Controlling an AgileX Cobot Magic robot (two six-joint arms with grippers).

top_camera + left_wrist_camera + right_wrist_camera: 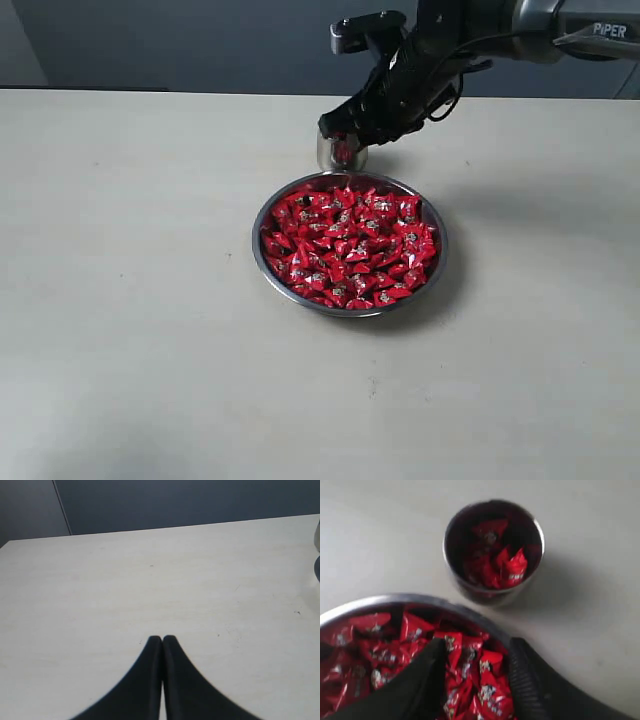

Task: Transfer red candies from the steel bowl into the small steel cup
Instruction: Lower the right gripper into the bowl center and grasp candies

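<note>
Right gripper hangs open and empty over the cup-side edge of the steel bowl, red candies directly beneath, small steel cup just beyond the rim.

Table: pale, off-white, matte surface with a faint grain, seen ending at a straight far edge against a dark wall. Small dark specks are seen on it in the left wrist view.

Two items are carried directly on it:
- steel bowl, set near the middle, wide and shallow, filled with red candies.
- small steel cup, stood upright just beyond the bowl's far rim, close beside it; contact cannot be confirmed. A few red candies are seen inside it in the right wrist view.

Soft shadows are cast on the table to the right of bowl and cup.
</note>
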